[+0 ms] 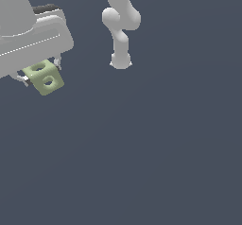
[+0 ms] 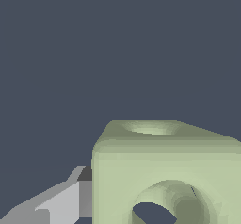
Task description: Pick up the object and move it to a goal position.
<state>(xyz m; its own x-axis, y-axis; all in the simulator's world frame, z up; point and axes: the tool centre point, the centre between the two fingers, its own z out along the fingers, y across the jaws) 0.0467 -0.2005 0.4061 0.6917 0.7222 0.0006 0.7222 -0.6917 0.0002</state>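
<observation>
While I watch from the exterior view, the white two-finger gripper (image 1: 41,73) is clenched on the small pale yellow-green cube with round holes (image 1: 44,78), which sits just under the white hand, between its fingers. I judge the pick-up is done. I see no goal marker, so how much carrying is left I cannot tell.

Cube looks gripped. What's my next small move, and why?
Probably start carrying it toward the goal, keeping the grip closed. The cube sits between the gripper fingers, apparently held. No goal marker shows in either view, so I cannot give a direction.
</observation>
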